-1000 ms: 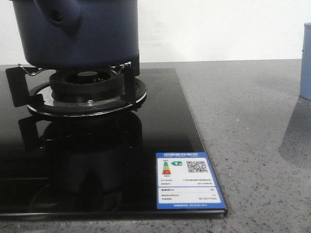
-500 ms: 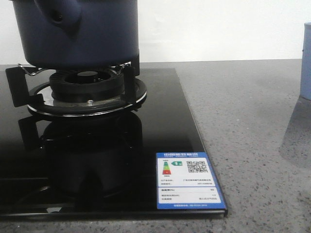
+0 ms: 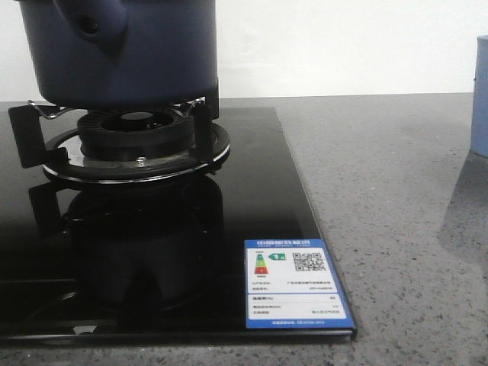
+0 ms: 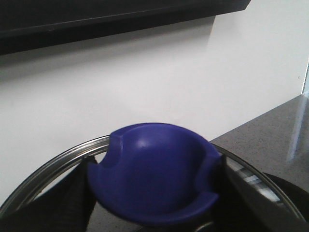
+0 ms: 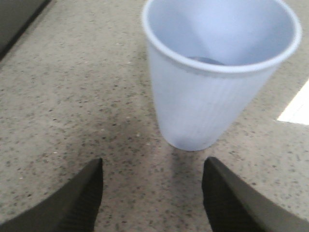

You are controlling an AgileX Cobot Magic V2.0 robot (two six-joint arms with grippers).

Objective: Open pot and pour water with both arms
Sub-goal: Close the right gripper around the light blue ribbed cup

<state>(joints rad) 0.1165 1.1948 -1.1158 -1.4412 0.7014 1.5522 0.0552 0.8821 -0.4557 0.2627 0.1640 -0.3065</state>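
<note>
The dark navy pot stands on the gas burner at the far left, its stubby handle with a small hole facing me; its top is cut off by the frame. In the left wrist view my left gripper is shut on the blue knob of a glass lid with a steel rim. Wall and counter show through the glass. My right gripper hangs open low over the counter, just short of a pale blue cup, which it does not touch.
The black glass hob carries a blue-edged energy label at its front right corner. Speckled grey counter lies to its right, with the pale blue cup at the right edge. A white wall is behind.
The pot's handle has not moved. The shadow on the counter below the cup has stayed in place.
</note>
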